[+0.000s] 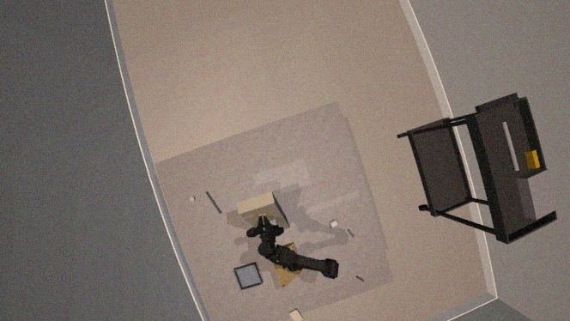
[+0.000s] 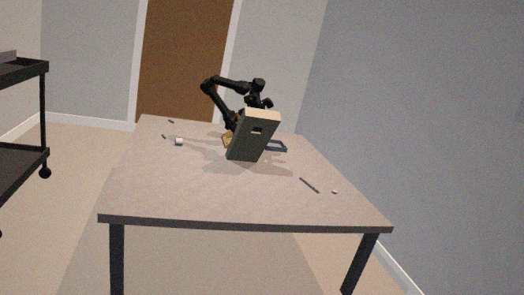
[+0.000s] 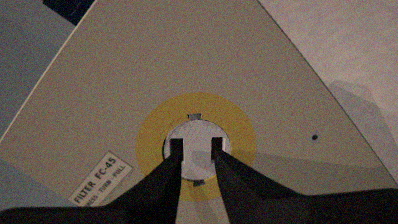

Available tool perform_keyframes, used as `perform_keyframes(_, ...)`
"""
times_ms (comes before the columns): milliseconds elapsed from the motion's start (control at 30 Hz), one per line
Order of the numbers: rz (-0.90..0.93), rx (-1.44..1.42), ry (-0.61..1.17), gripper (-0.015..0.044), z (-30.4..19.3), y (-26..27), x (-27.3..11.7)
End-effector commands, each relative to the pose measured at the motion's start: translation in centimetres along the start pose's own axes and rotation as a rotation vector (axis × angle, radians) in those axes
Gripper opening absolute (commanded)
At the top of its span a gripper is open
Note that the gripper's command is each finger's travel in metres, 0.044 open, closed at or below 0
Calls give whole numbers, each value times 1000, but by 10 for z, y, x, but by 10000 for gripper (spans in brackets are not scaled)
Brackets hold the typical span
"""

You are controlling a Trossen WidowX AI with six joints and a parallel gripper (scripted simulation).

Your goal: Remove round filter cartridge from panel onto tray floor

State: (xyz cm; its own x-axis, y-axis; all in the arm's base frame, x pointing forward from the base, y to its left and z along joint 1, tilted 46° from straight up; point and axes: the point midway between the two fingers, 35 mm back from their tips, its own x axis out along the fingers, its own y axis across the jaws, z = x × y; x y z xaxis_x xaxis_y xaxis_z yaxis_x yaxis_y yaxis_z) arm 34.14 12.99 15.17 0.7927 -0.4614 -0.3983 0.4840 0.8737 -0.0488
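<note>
The service panel (image 1: pixel 257 205) (image 2: pixel 248 145) (image 3: pixel 200 50) is a grey-beige block with a sloping face. The round pale filter cartridge (image 3: pixel 197 130) sits inside its yellow ring (image 3: pixel 150 132), with a thin dark gap at its left edge. My gripper (image 1: pixel 263 216) (image 3: pixel 198 156) is partly open, its two fingertips apart and over the cartridge face, where they cover the slots. Nothing is between the fingers. How deep the tips sit is not clear. In the exterior view the panel hides the fingertips. The tray (image 1: pixel 238 279) (image 2: pixel 277 149) is a dark-rimmed square on the table.
A label (image 3: pixel 102 177) and a small dark hole (image 3: pixel 314 137) are on the panel face. A yellowish plate (image 1: pixel 283 278) (image 2: pixel 226 139) lies by the arm's base. A white piece (image 1: pixel 334 223) (image 2: pixel 178 141) and a dark rod (image 1: pixel 214 202) (image 2: pixel 308 185) lie on the table.
</note>
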Motion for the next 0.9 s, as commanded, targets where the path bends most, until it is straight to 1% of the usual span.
perform_keyframes(0, 3, -4, 2, 105, 1, 1, 0)
perform_keyframes(867, 3, -4, 2, 105, 0, 1, 3)
